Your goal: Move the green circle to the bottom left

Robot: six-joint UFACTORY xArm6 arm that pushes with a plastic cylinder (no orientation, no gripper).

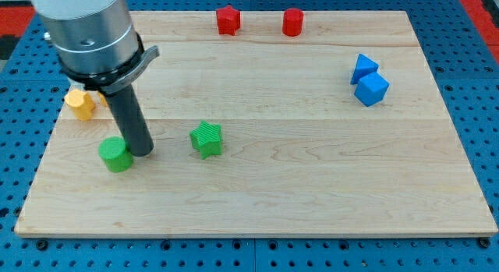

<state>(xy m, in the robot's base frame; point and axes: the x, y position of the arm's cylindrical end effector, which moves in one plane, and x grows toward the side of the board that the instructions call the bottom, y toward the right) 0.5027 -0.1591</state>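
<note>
The green circle (116, 154) is a short green cylinder on the left part of the wooden board (312, 202), a little below mid-height. My tip (143, 153) stands right against its right side, touching or nearly touching. The dark rod rises from there to the grey arm body at the view's top left. A green star (207, 139) lies to the right of my tip, apart from it.
A yellow block (79, 103) sits at the board's left edge, partly hidden behind the arm. A red star (228, 20) and a red cylinder (292, 22) stand at the top edge. Two blue blocks (368, 79) touch each other at the upper right.
</note>
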